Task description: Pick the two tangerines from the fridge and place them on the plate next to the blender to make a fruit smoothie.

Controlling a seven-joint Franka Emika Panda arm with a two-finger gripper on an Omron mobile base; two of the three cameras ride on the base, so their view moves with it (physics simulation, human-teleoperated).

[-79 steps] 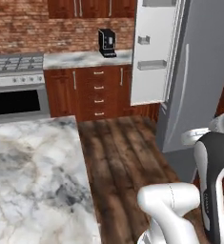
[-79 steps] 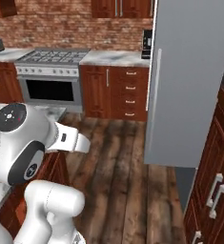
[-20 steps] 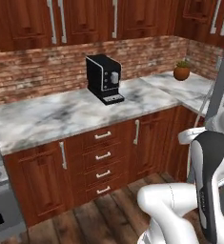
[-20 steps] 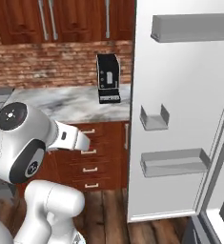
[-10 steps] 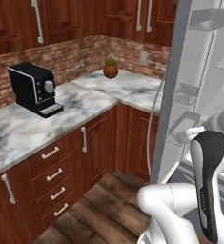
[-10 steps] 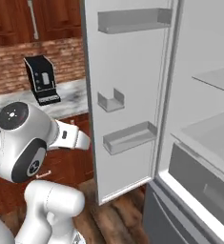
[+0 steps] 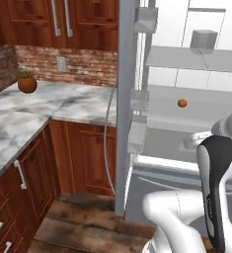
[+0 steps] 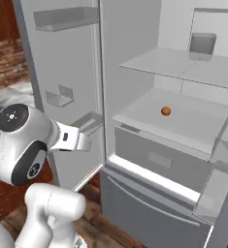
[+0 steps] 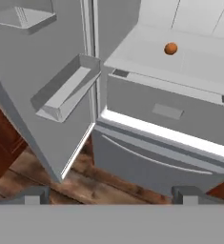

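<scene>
The hand (image 9: 111, 193) is wide open and holds nothing; its two dark tips stick up at the bottom of the hand view, far apart. It points at the fridge (image 9: 151, 114), low down, toward the grey drawer (image 9: 166, 112) and the floor in front of it. The big change is that the base has turned. A second ago the cameras looked at a surface (image 7: 53, 101) with a black coffee machine on it, and now the open fridge sits right in front. That is the camera moving, not the things. The door (image 8: 62, 92) swings out to the left with its bins (image 8: 89, 121) showing. Inside, one tangerine (image 8: 166, 111) sits on the glass shelf (image 8: 183, 121) just above the drawer, out in the open with nothing touching it. I can see just this one; the second may be hidden. A small grey box (image 8: 203, 44) stands on the shelf above. A little potted plant (image 7: 27, 83) sits on the surface to the left. So the robot has reached the fridge, and I think the next job is to lift the hand up to that shelf and reach in for the fruit.
</scene>
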